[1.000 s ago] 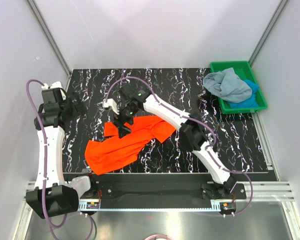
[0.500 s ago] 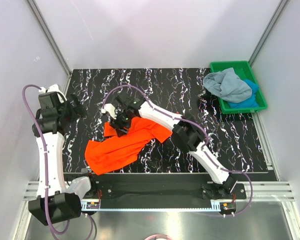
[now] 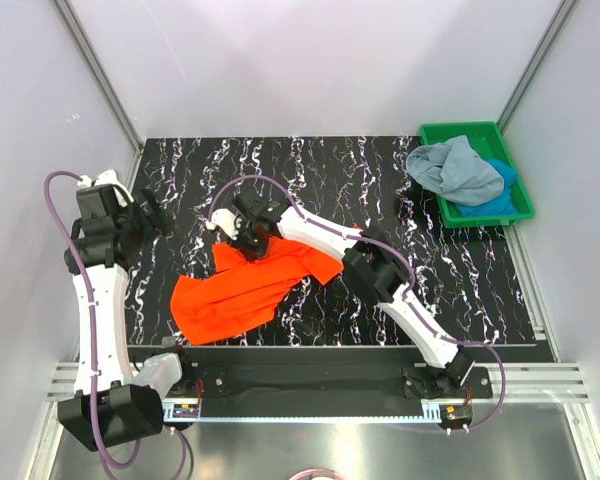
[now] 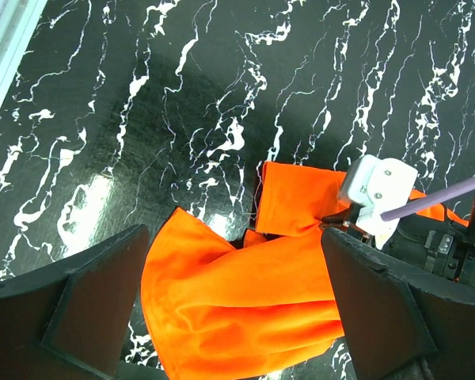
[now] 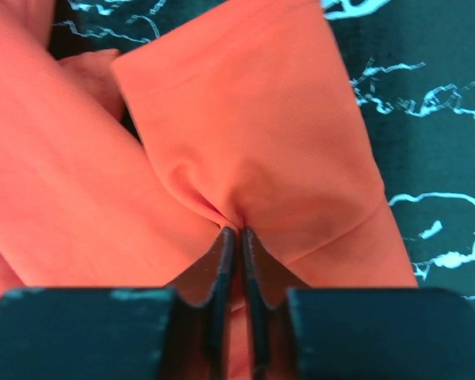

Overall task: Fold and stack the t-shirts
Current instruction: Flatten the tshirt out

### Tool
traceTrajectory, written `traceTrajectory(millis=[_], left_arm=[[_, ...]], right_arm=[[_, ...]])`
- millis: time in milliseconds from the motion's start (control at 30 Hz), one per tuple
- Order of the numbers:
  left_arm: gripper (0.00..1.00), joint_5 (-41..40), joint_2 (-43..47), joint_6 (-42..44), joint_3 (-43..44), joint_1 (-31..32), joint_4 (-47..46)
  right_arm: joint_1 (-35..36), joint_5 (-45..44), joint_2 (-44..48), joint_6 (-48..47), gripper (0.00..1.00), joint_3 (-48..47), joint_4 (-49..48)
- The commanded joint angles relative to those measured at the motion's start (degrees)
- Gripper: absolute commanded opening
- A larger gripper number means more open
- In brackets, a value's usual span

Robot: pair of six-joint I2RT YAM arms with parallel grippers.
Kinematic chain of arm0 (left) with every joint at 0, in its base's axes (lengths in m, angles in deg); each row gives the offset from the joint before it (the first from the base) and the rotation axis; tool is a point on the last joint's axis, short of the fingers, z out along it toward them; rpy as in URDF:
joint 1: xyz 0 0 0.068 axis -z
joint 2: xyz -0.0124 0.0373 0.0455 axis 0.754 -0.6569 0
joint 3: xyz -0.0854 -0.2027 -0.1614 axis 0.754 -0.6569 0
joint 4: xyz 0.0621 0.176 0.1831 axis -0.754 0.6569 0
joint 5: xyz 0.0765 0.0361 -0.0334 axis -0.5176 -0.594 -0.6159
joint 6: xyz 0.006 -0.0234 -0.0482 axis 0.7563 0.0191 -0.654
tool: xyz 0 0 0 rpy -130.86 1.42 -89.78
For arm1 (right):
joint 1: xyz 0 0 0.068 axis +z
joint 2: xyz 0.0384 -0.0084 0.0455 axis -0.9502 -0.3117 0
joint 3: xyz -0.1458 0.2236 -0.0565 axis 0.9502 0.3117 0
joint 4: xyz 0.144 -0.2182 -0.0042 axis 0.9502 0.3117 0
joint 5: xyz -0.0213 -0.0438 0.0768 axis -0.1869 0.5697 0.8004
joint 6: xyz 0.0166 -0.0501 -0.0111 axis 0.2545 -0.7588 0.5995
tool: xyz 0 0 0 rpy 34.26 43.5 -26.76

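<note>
The bright orange t-shirt [image 3: 238,292] lies crumpled on the black marbled table, left of centre. My right gripper [image 3: 248,243] is down on its upper left part, shut on a pinched fold of orange cloth [image 5: 238,232]. My left gripper [image 3: 146,214] hangs open above the table's left side, apart from the shirt. In its wrist view, the orange t-shirt [image 4: 293,297] shows between its wide fingers [image 4: 103,305], far below them. The grey-blue t-shirt [image 3: 450,168] and the bright blue t-shirt [image 3: 496,201] sit bunched in the tray.
A green plastic tray [image 3: 467,130] stands at the back right corner. White walls and metal frame rails close the table on the left, back and right. The right arm [image 3: 380,268] stretches diagonally across the table's middle.
My right gripper has dropped onto the orange t-shirt's upper left part and closed on a fold of it. The left arm barely moved.
</note>
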Motion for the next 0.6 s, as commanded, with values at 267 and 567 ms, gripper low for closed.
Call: traceTrajectory(millis=[267, 567], left_arm=[[0.92, 4.1, -3.1, 3.0, -1.0, -0.1, -1.1], [0.93, 4.2, -18.3, 9.3, 7.0, 1.5, 3.7]], right_arm=[[-6.2, -8.0, 8.7, 0.9, 0.06, -9.9, 1.0], [-18.1, -12.0, 14.3, 0.2, 0.05, -6.0, -0.3]])
